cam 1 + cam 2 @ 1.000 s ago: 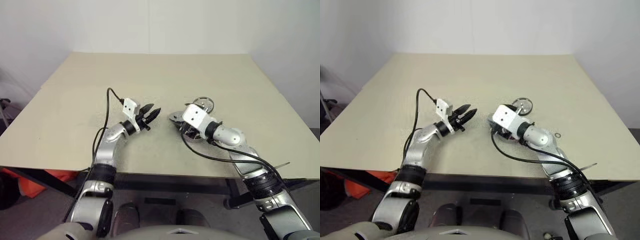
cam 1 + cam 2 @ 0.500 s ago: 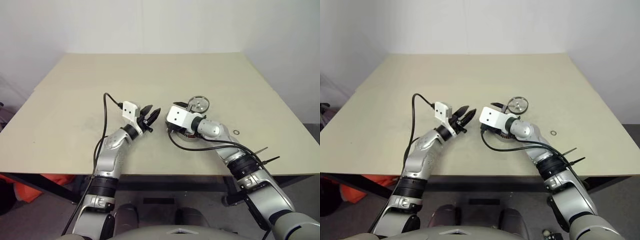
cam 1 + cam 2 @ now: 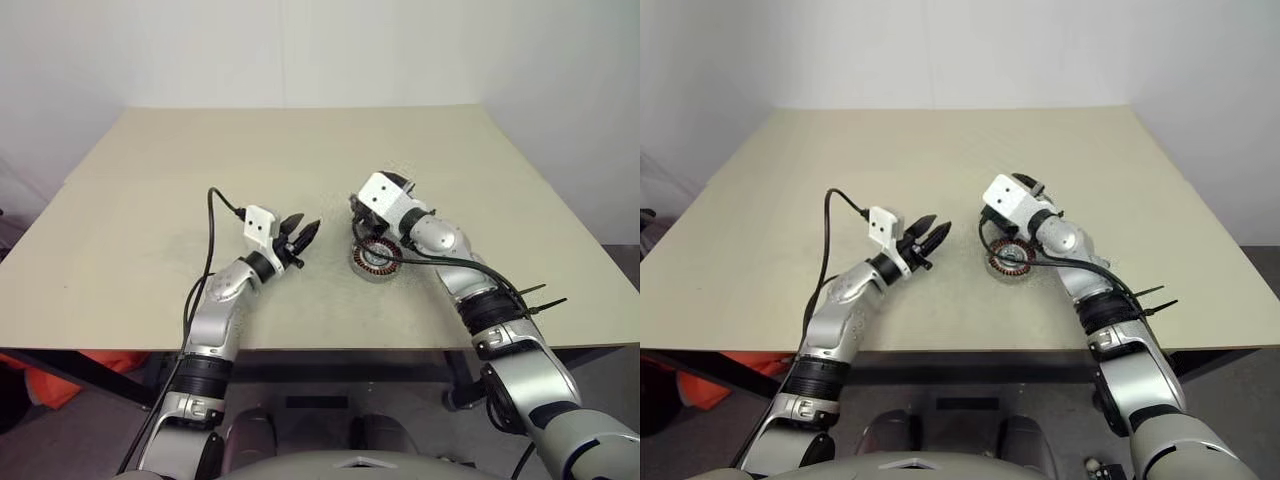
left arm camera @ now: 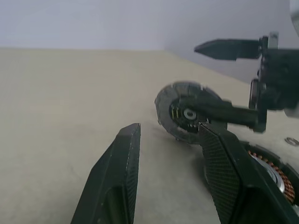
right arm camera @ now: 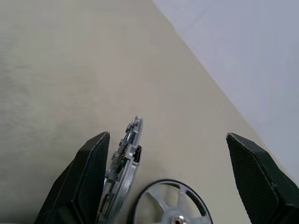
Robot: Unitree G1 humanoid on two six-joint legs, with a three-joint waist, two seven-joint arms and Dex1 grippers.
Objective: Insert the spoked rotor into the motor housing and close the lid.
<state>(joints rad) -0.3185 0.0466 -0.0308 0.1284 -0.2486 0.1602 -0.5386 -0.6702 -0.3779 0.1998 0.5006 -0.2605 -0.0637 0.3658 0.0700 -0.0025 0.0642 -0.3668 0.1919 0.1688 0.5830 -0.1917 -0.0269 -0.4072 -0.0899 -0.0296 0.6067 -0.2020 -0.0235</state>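
Black right claw (image 5: 168, 182) spread wide over lid (image 5: 122, 168), spoked rotor (image 5: 170, 205), holding nothing

Motor housing (image 3: 375, 259) on counter (image 3: 150, 200), right of left hand (image 3: 304, 231); lid (image 5: 122, 151) beside spoked rotor (image 5: 170, 209), behind housing.

Bare lab or test room; plain beige table (image 3: 200, 160); blank white walls (image 3: 300, 50)

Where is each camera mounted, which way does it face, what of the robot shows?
Head eyes: forward and down over the table; both arms show.
Left wrist: looks along the open left tool at the lid, motor housing and right tool.
Right wrist: looks along the open right tool at the lid and spoked rotor.
Shared: both wrists see the lid.
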